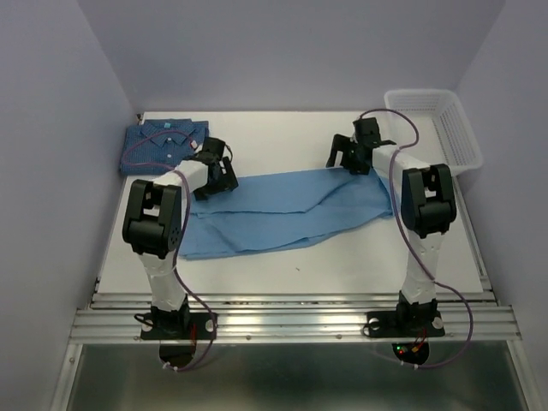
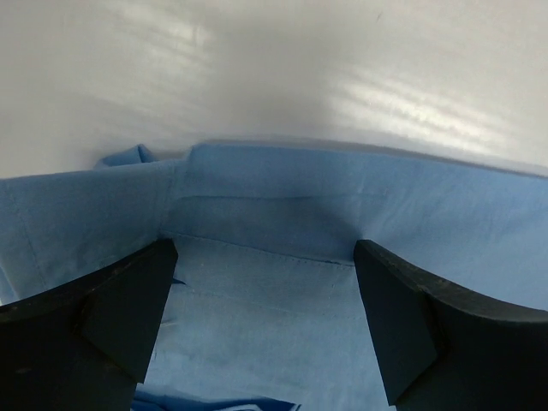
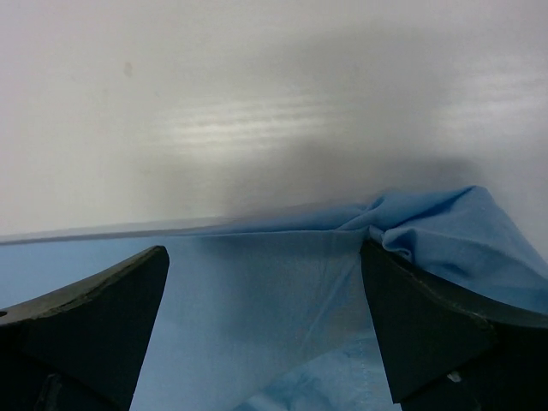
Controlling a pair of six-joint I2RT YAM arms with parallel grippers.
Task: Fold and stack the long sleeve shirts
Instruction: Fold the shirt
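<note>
A plain light sky-blue shirt (image 1: 282, 210) lies spread across the middle of the white table. A darker blue checked shirt (image 1: 163, 144) lies folded at the back left corner. My left gripper (image 1: 224, 171) stands open over the light shirt's left end, and its wrist view shows a stitched edge (image 2: 257, 214) between the wide fingers (image 2: 128, 308). My right gripper (image 1: 349, 158) stands open at the light shirt's far right edge; the cloth edge (image 3: 282, 282) and a bunched fold (image 3: 454, 231) show between and beside its fingers (image 3: 428, 317). Neither gripper holds anything.
A white plastic mesh basket (image 1: 437, 128) stands at the back right, partly over the table's edge. Lilac walls close in the left, back and right sides. A bare strip of table (image 1: 300, 265) runs between the light shirt and the near rail.
</note>
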